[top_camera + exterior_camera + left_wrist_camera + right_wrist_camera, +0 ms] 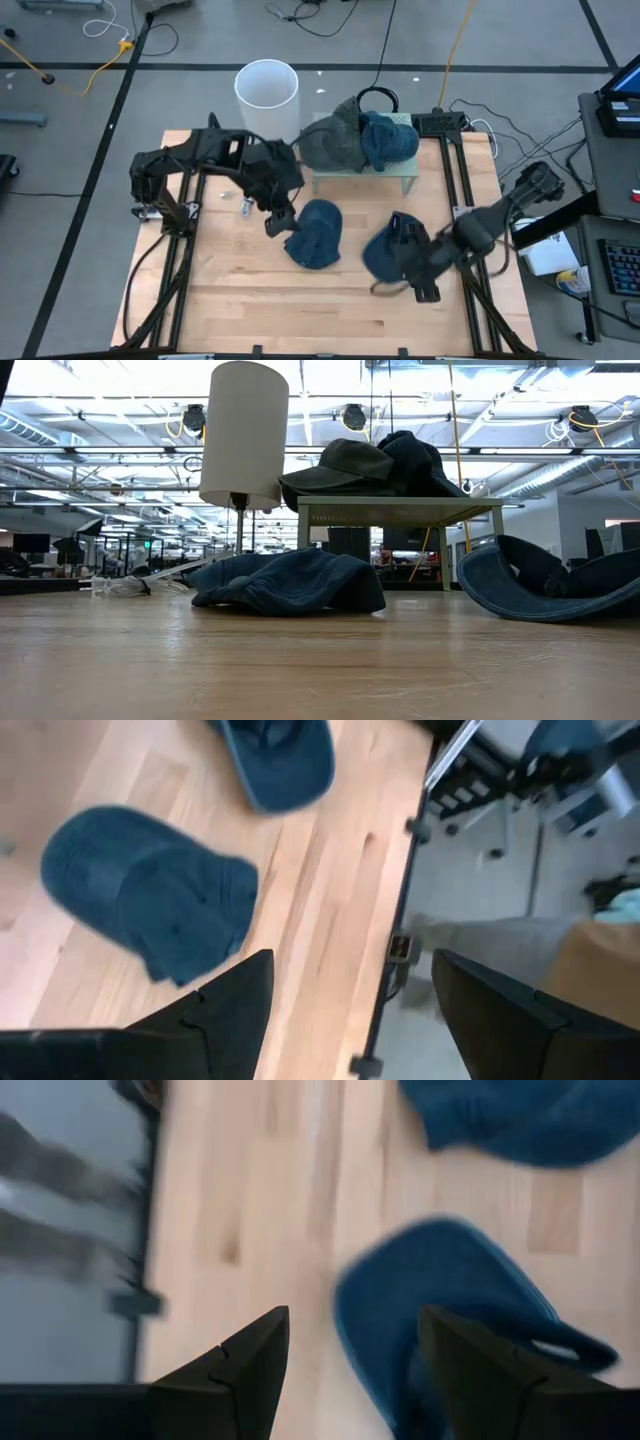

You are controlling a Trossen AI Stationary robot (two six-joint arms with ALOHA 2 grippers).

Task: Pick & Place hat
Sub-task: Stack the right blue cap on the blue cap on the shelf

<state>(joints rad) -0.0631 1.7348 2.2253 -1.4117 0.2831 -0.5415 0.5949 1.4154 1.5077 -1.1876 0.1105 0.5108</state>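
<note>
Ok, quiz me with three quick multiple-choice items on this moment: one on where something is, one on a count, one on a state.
1. Where is the dark olive cap?
A. on the small green stand
B. flat on the table
C. inside the white bin

2. How many blue hats lie directly on the table?
A. one
B. two
C. four

3. How is the left gripper?
A. shut on a hat
B. open and empty
C. out of sight

Answers: 1 A, the olive cap sits on the stand beside another blue hat. 2 B, one blue hat at the middle and one by the right gripper. 3 B, the left gripper shows spread fingers with only table between.
</note>
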